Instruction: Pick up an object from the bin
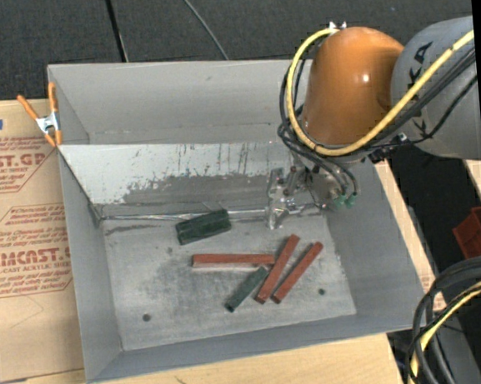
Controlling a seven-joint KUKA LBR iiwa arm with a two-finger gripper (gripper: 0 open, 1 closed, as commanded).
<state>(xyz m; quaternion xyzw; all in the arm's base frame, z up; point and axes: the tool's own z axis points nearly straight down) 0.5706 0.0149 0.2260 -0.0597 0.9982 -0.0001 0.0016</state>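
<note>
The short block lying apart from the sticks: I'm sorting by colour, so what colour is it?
Dark green; the short block shows best in the camera view.

Grey KUKA arm (445,85), orange dome cover (352,81), yellow & black cables (302,131), small metal pincer (282,208)

Pretty clearly a robotics lab or test cell, not a home. Big grey industrial arm (445,85) with a glossy orange cover (352,81) and yellow and black cables (289,99) looped round the wrist just above the gripper (295,197). Under the gripper sits a scuffed, scratched grey metal bin (174,101) on a plain wooden bench top (240,383). Past the bin's far wall, away from the gripper, dark floor (291,7) with loose black leads (115,26) trailing across it.
</note>
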